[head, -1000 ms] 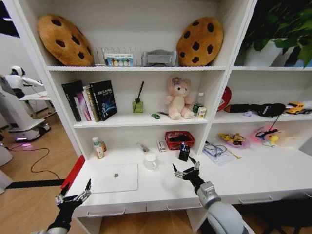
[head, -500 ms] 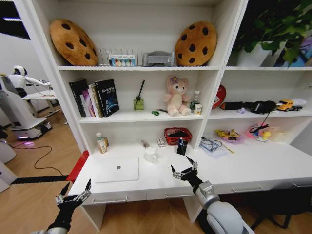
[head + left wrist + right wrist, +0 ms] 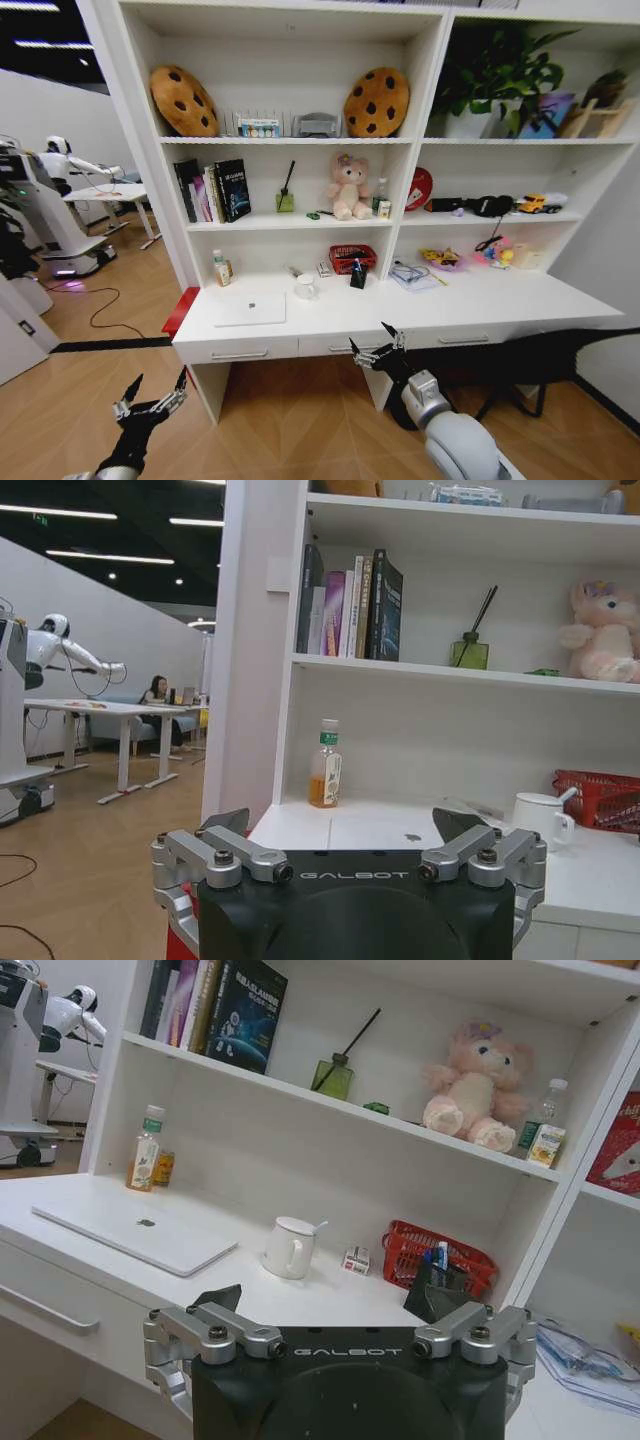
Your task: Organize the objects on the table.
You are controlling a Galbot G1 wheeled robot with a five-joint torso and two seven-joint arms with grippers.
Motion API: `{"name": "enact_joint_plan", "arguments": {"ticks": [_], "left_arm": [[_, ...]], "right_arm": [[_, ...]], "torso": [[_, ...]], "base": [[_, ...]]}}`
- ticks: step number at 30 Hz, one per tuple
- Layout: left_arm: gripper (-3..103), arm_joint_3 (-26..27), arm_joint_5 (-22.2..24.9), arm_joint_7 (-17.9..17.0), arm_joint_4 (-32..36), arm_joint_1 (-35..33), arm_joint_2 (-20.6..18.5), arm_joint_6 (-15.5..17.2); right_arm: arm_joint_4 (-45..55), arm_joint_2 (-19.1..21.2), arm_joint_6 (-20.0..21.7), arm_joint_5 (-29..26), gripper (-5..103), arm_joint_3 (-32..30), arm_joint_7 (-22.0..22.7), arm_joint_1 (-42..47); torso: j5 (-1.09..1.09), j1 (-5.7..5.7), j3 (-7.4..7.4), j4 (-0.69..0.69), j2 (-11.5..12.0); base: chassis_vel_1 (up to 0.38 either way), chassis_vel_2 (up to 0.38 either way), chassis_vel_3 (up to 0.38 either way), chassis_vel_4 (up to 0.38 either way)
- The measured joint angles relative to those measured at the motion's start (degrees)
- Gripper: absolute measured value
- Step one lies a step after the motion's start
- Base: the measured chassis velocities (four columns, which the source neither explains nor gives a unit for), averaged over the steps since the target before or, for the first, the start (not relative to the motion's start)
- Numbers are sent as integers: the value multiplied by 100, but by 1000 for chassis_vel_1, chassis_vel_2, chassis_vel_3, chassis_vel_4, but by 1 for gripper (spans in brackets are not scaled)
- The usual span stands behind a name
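While both jaws gape empty before table, laptop beside mug, red basket

White desk, smooth and matt, metal bar handles on its drawers. The laptop lies closed, a satin silver-white lid. Glossy white mug beside it. The red basket looks like plastic mesh. Clear plastic bottle of amber drink. Pink teddy bear, soft plush. Left gripper and right gripper: brushed metal links on matt black housing, fingers spread apart. Floor of wood planks, low sheen.
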State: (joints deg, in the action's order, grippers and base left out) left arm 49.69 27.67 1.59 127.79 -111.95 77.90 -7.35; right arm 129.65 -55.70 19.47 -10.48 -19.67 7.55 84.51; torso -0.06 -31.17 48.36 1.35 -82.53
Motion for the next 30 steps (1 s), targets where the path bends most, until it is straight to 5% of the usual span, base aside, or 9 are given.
{"name": "enact_joint_plan", "arguments": {"ticks": [4, 6, 9, 12, 17, 30], "left_arm": [[100, -2, 0, 6, 0, 0, 0, -1], [100, 0, 0, 1, -1, 0, 0, -1], [100, -1, 0, 2, -1, -1, 0, -1], [100, 0, 0, 0, -1, -2, 0, -1], [100, 0, 0, 0, -1, -2, 0, -1], [100, -1, 0, 1, -1, 1, -1, -1]], "right_arm": [[-1, 9, 1, -2, 100, -3, -14, 0], [-7, 5, -58, -2, 100, 1, -46, 2], [-49, -5, -165, -2, 100, 6, -70, 5], [-55, -8, -212, -20, 100, 2, -75, 19], [-55, -7, -222, -23, 100, -24, -73, 47], [-2, -51, -218, 29, 100, -29, -69, 136]], "torso": [[10, -7, 5, -2, 5], [-4, -2, 1, -1, 1], [11, -6, 5, -2, 5], [-1, 0, 0, -7, 0], [8, -1, 2, 2, 1], [6, -9, 4, 0, 7]], "base": [[385, -370, -385, 369], [343, -363, -345, 351], [332, -337, -333, 330], [230, -231, -224, 226], [102, -66, -175, 121], [-11, 42, 71, 3]]}}
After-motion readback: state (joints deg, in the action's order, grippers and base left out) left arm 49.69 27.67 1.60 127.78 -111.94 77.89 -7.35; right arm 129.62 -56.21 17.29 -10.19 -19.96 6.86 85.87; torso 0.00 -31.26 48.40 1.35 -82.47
